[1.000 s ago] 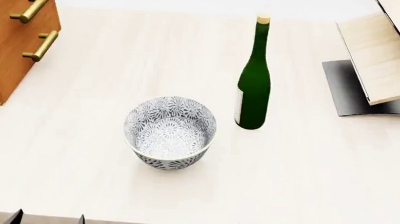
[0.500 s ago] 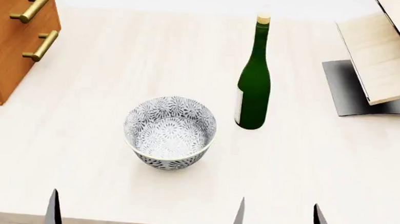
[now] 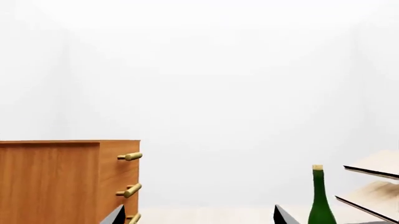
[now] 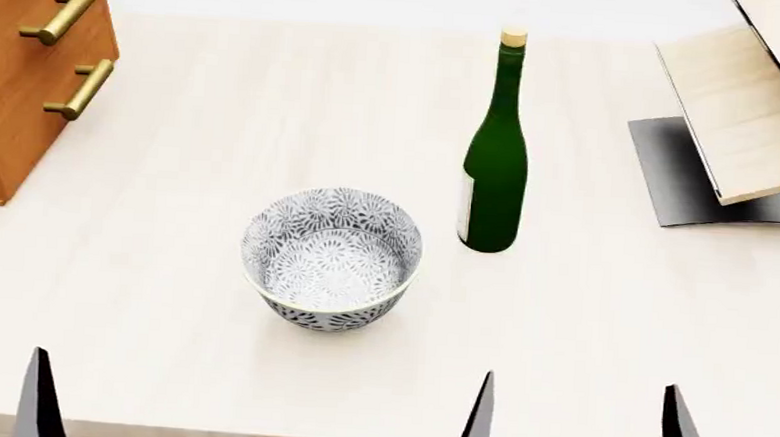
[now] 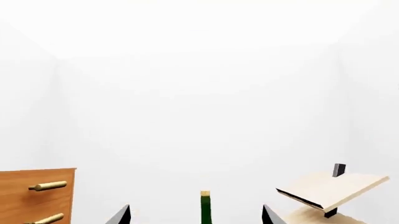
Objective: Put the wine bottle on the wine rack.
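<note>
**Both grippers spread at the near table edge, bottle standing ahead**

We start at our right gripper (image 4: 577, 429): its two dark fingertips poke up over the near edge of the table (image 4: 207, 129), set wide apart with nothing between them. Our left gripper (image 4: 40, 395) shows only one fingertip in the head view, at the near left corner; the left wrist view shows both of its tips (image 3: 198, 215) parted and empty.

Beyond the right gripper, across a bare stretch of tabletop, the wine bottle (image 4: 496, 154) stands upright, cork on top, well apart from both grippers. In the right wrist view its neck (image 5: 205, 207) sits between the spread fingertips, farther off.

Just left of the bottle and nearer to us rests a patterned bowl (image 4: 331, 257), close to the bottle but not touching it.

To the right, at the far right edge of the table, we see the wine rack (image 4: 750, 117), its slanted wooden boards rising off a dark base. Open tabletop lies between bottle and rack.

At the far left edge stands a wooden cabinet (image 4: 24, 69) with brass handles.
</note>
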Robot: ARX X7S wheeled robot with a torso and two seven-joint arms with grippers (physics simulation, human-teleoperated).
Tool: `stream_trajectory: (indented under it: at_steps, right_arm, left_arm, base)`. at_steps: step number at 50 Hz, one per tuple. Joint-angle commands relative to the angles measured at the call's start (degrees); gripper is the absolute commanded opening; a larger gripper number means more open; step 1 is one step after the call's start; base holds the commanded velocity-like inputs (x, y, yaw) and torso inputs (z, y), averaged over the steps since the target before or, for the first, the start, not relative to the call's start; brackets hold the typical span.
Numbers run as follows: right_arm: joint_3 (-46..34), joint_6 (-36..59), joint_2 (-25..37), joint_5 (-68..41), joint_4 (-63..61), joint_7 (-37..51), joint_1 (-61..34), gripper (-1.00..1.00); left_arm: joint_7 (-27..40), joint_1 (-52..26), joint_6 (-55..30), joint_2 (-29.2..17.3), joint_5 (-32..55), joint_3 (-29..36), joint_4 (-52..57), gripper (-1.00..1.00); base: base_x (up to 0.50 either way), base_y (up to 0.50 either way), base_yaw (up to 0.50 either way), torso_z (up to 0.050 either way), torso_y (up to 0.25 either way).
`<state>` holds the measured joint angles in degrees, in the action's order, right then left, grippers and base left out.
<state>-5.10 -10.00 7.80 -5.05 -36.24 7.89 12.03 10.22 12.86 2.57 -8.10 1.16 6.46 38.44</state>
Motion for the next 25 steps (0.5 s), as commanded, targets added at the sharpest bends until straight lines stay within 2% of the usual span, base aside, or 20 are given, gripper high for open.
stream_trajectory:
  at_steps: [1,14,25]
  right_arm:
    - [0.01,-5.94,0.36,-0.71,-0.67,0.79,1.0,1.0]
    - [-0.61,-7.23,1.14,-1.04,-0.54,1.39,1.24,1.0]
    - [-1.06,-6.04,1.88,-1.71,-0.78,2.0,0.94,1.0]
  left_arm:
    - [0.76,1.22,3.89,-1.01,-0.14,0.54,1.56,1.0]
    - [1.74,1.65,5.73,-1.62,-0.48,0.93,1.64,1.0]
    - [2.17,1.58,5.68,-2.24,-0.6,1.54,1.62,1.0]
  base:
    - [0.0,0.0,0.0,0.0,0.0]
    - [0.0,0.0,0.0,0.0,0.0]
    - [0.09,0.0,0.0,0.0,0.0]
